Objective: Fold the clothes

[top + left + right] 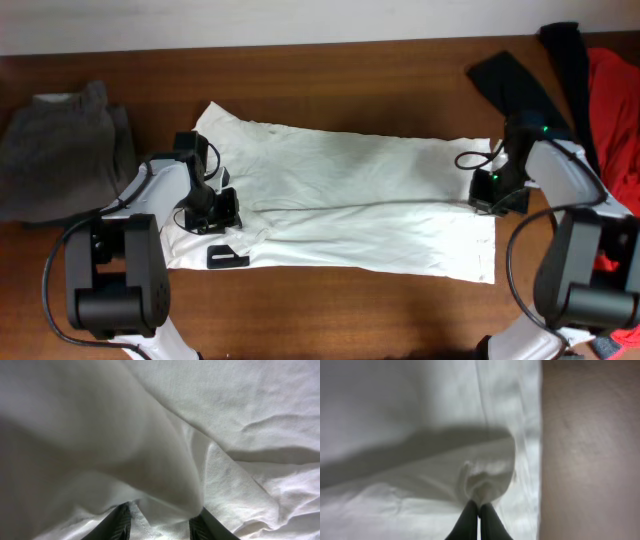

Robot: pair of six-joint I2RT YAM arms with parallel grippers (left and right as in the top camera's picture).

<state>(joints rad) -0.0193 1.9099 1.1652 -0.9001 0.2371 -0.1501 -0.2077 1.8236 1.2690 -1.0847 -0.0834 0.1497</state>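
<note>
While T-shirt [350,200] lies flat on table [330,310], right end pinched.
Left tool [161,511] is part open at fold at 9 o'clock; right tool [479,508] grips hem at 3 o'clock.

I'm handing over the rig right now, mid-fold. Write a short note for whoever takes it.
Left gripper: part open at a raised fold of the white T-shirt, near its left end.
Right gripper: shut, pinching the shirt's right edge.
The shirt lies spread lengthwise on the table. The black garment and orange-red garment lie at the far right, and a grey garment at the far left.
Done: right grip taken.
Left: fold the shirt, then the black and orange-red garments.
</note>
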